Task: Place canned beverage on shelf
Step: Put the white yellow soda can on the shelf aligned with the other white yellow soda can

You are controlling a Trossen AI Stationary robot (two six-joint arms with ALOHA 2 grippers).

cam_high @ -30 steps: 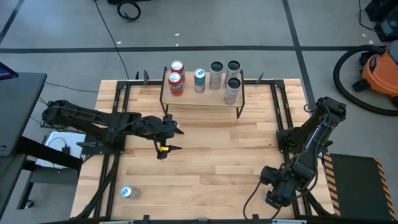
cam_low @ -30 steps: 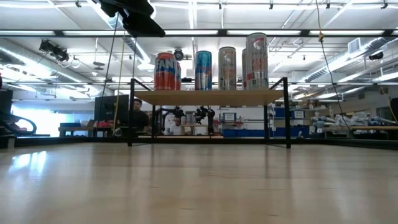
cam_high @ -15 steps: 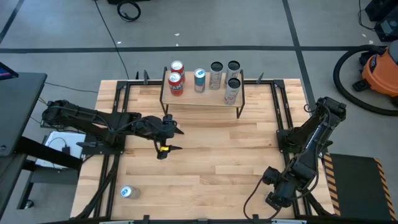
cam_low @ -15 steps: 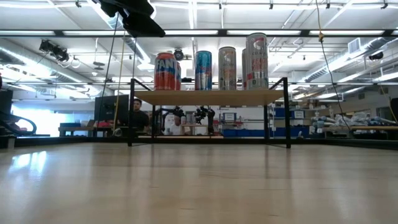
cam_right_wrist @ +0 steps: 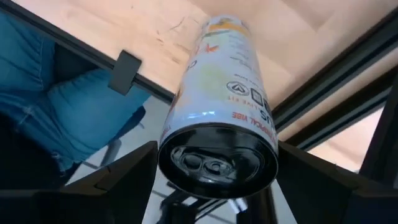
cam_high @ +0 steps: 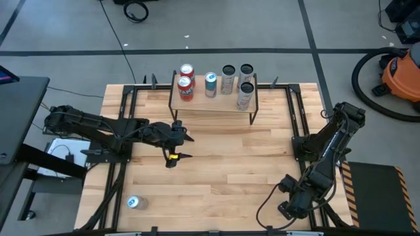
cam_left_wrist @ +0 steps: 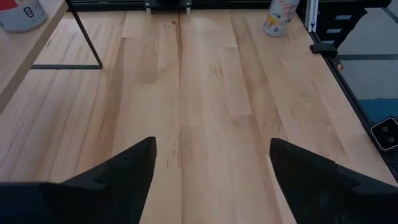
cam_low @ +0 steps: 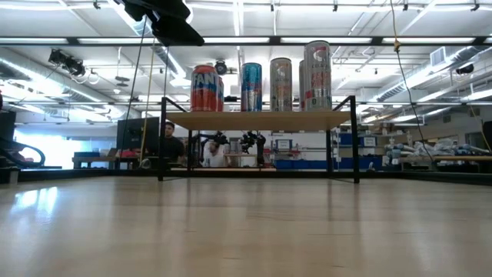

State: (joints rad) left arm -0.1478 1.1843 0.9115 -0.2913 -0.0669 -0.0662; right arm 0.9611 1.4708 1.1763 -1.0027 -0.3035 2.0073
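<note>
With a pale can (cam_right_wrist: 219, 124) not yet gripped between spread jaws, the right gripper (cam_high: 292, 204) sits at the table's near right corner. Left gripper (cam_high: 182, 147) hovers mid-table, jaws spread and empty. Carry the can upright to the shelf (cam_high: 216, 103) and set it in a free spot.

Six cans (cam_high: 211, 84) stand on the shelf (cam_high: 213, 105) at the table's (cam_high: 230, 164) far edge.

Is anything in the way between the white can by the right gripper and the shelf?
Nothing visible. Only bare table lies between the tall white drink can at the right gripper and the low wooden shelf with black legs. The open left gripper hovers off to one side. Six cans already crowd the shelf.
</note>
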